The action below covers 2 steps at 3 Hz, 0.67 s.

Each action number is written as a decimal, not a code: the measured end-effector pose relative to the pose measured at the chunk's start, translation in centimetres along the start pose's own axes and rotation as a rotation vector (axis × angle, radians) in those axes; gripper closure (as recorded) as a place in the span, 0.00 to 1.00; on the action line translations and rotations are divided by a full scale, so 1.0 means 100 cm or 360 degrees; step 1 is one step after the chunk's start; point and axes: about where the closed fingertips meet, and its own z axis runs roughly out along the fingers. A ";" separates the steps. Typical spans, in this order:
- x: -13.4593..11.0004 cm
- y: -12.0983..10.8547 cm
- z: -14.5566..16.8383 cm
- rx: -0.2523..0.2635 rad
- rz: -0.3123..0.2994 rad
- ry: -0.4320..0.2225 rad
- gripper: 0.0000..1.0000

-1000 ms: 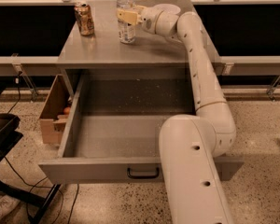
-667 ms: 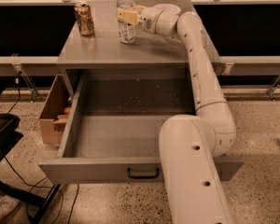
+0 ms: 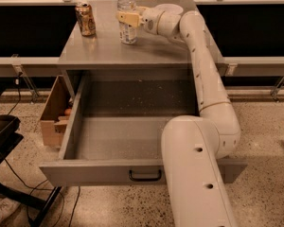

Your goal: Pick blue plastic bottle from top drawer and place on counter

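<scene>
My claw (image 3: 126,18) is over the back of the counter (image 3: 132,56), right at the bottle (image 3: 128,35), level with its label. I cannot tell whether I am clamped on it or have let go. The bottle stands upright on the counter, towards the back and near the middle, and its base looks to be down on the surface. The drawer (image 3: 99,173) hangs pulled out under the counter's front edge and I see nothing on its floor, so I judge the lift is done and the step in hand is the release.

To do it well, I should make sure the base sits flat on the counter before I back off. Then I should part only enough to clear the bottle, since a light plastic thing like this tips at a nudge. I should back off level along the counter's top, the way my wrist points, not sideways. The can (image 3: 85,19) stands on the counter's back left, apart from the bottle, and I should keep away from it
</scene>
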 end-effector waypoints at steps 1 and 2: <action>-0.004 0.004 -0.002 -0.0001 -0.0091 0.0072 0.00; -0.023 -0.004 -0.024 0.0055 -0.0199 0.0118 0.00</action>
